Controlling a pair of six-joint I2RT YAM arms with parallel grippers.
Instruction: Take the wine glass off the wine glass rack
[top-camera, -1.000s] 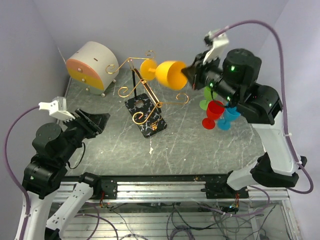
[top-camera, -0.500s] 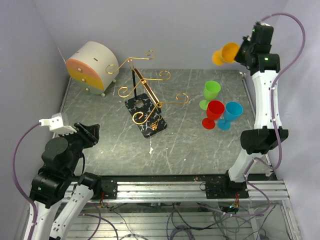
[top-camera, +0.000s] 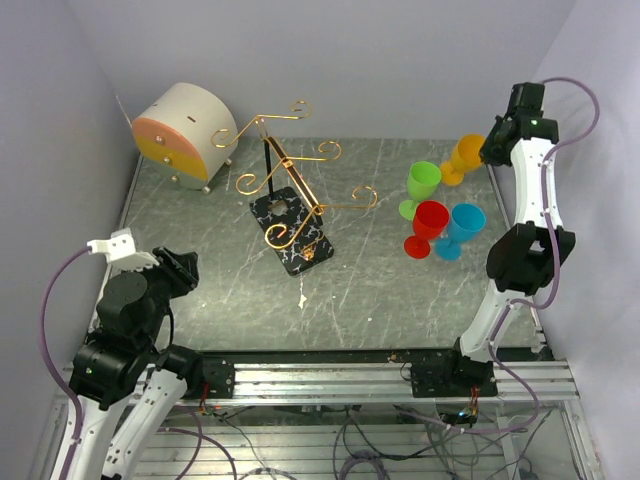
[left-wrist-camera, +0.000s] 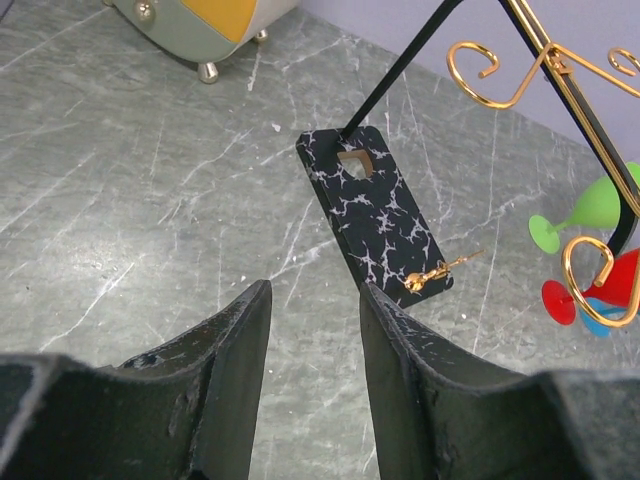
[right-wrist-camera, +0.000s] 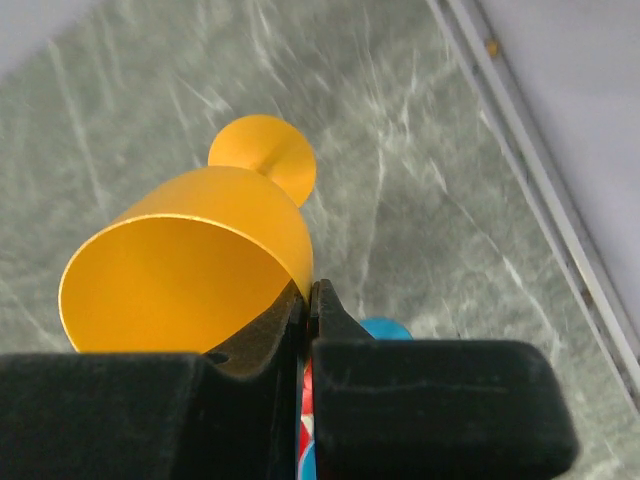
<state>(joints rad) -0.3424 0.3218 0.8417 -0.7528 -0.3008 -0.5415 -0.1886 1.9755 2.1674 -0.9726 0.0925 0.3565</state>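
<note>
**Off the rack: my right arm has carried the orange wine glass (top-camera: 465, 155) down from up by the back wall to the table's far right corner.**

My right gripper (right-wrist-camera: 308, 295) pinches only one wall of the cup at its rim, so the tilted glass could pivot or slip. It hangs just beside the green glass (top-camera: 422, 185), and a careless descent might topple that one and the red glass (top-camera: 430, 220). The goblet looks opaque, smooth and matte, with a short stem and round foot. It is well apart from the wine glass rack (top-camera: 290, 232). My left gripper (left-wrist-camera: 312, 330) hangs parted and empty.
</note>
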